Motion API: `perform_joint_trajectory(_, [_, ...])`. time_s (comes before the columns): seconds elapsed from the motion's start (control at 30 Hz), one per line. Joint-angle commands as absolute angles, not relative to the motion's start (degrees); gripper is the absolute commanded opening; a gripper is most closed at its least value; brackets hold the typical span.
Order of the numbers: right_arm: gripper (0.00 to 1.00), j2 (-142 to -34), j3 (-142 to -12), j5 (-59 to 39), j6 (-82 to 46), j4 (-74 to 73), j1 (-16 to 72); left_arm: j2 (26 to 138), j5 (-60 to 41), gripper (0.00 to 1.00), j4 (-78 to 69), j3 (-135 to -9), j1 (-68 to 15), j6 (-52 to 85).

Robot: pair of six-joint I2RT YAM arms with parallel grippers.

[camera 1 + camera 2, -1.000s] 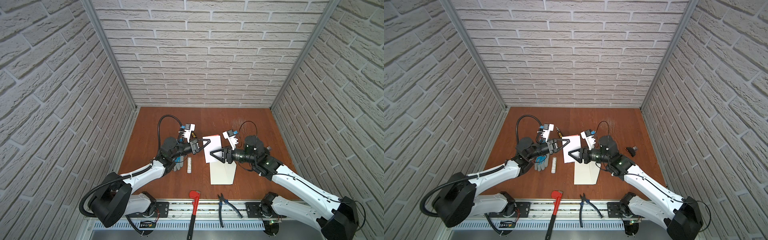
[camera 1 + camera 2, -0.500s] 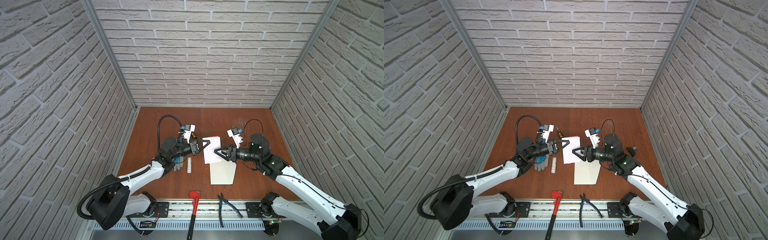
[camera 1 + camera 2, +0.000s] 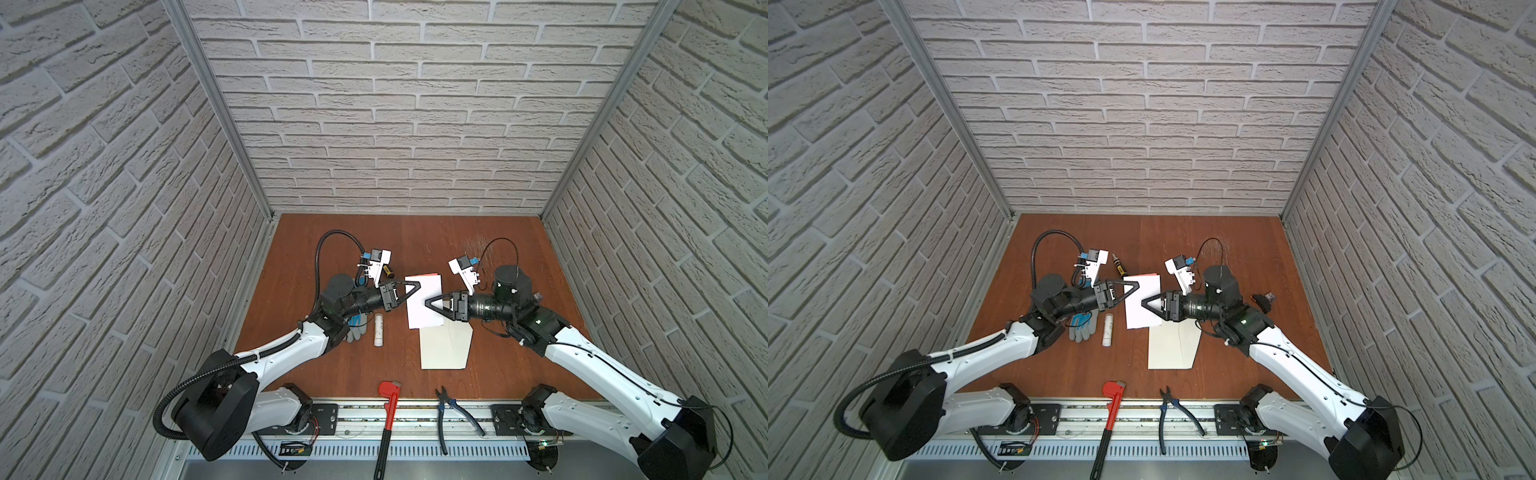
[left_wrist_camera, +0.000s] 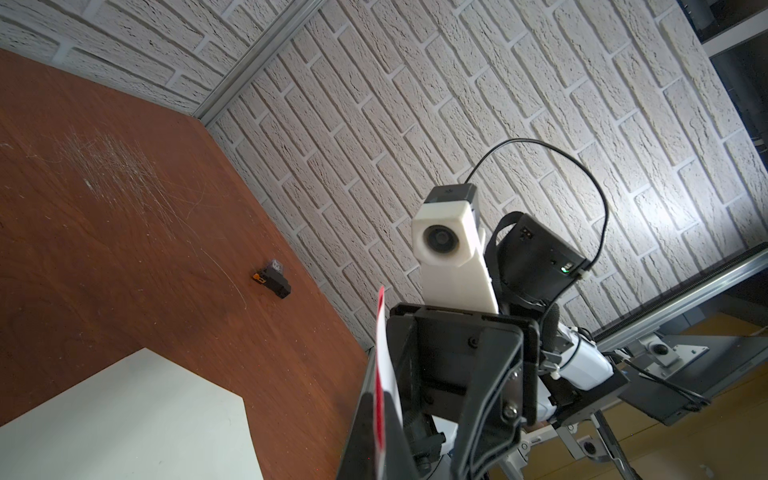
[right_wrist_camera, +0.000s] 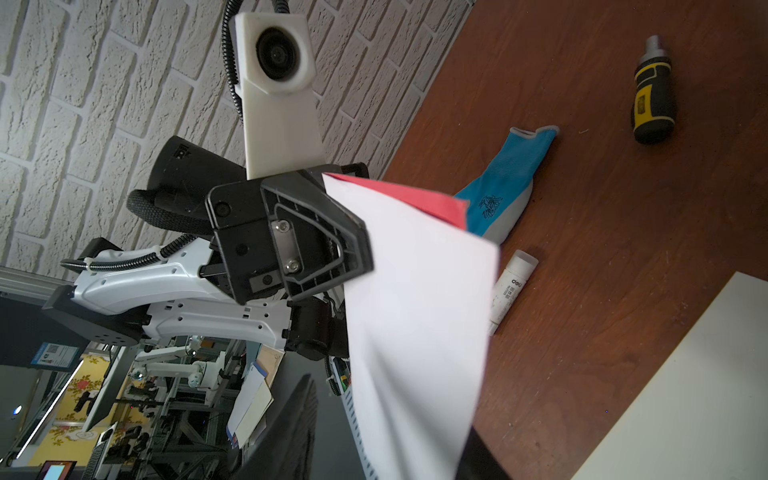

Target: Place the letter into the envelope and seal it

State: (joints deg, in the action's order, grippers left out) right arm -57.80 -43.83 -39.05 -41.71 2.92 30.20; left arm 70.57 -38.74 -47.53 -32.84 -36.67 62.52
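While a small rectangular paper card, pale-faced with red edging, the letter, hangs in the air over the middle of the brown wooden table, two black robot grippers meet it from opposite sides. The left gripper is pressed tight on the card's 9 o'clock edge. The right gripper reaches in from 3 o'clock, and the right wrist view shows its jaws standing apart on either side of the sheet, with no pinch visible. At 6 o'clock from the card, the large cream-white paper envelope lies flat on the table, its near end partly under the raised card.

The card looks feather-light and thin; in the right wrist view it bows and sags away from the clamped edge, so it will likely flex, crease under a hard squeeze, and slide between smooth pads. A flat pinch on the free edge, opposite the left gripper, seems the safest hold.

At 9 o'clock from the envelope lies a white glue stick whose mark appears to read "deli". The blue-and-grey work glove beside it carries a dark print too small to read, as does the label on the yellow-and-black stubby screwdriver at 11 o'clock.
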Motion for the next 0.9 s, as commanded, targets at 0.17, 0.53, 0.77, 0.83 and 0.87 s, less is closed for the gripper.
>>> perform_joint_trajectory(0.17, [0.37, -58.2, -44.7, -41.0, -42.9, -1.9, 30.0, 70.8, -40.1, 0.0, -50.6, -33.3, -36.9, 61.6])
perform_joint_trajectory(0.53, [0.35, -60.2, -43.6, -42.0, -44.9, -5.4, 30.1, 71.0, -39.9, 0.0, -51.6, -33.3, -37.3, 62.1])
perform_joint_trajectory(0.77, [0.32, -62.4, -42.7, -43.0, -47.1, -8.7, 31.2, 72.0, -39.8, 0.0, -52.6, -33.3, -37.6, 62.3])
perform_joint_trajectory(0.83, [0.3, -62.8, -42.6, -43.0, -47.1, -8.8, 31.3, 72.1, -39.8, 0.0, -53.1, -33.3, -37.6, 62.5])
perform_joint_trajectory(0.87, [0.29, -62.6, -42.7, -43.0, -47.0, -8.7, 31.3, 72.2, -39.8, 0.0, -53.2, -33.4, -37.6, 62.6])
